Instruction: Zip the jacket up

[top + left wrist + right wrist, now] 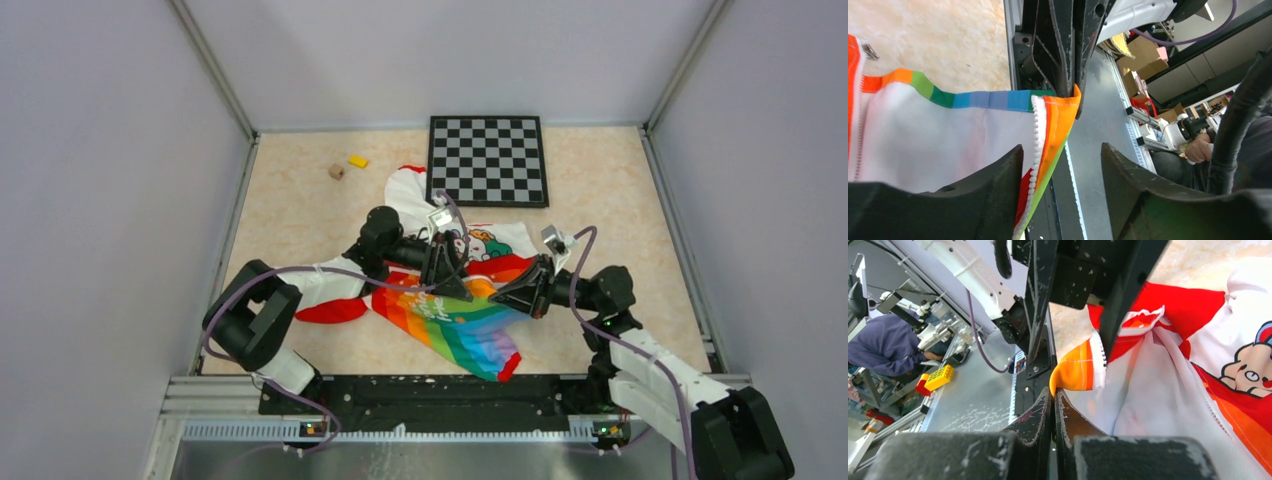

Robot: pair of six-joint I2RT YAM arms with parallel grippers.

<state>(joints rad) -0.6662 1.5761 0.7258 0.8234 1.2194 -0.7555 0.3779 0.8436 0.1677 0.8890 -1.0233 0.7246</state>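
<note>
The jacket (470, 335) lies open in the middle of the table, with its white cartoon-print upper, white, red-cuffed far sleeve and rainbow lower panel. My right gripper (1054, 390) is shut on the orange bottom corner of one front edge (1075, 372) and holds it up. In the left wrist view the same corner (1068, 107) hangs from the right gripper's fingers (1063, 55). My left gripper (1062, 147) is open, and the white zipper teeth (1037, 130) run just inside its left finger (993, 190). In the top view the left gripper (452, 283) and the right gripper (503, 291) nearly meet over the rainbow panel.
A black-and-grey checkerboard (487, 160) lies at the back, touching the jacket's far sleeve. A yellow block (357, 161) and a small brown cube (336, 171) sit at the back left. The metal rail (440, 428) runs along the near edge.
</note>
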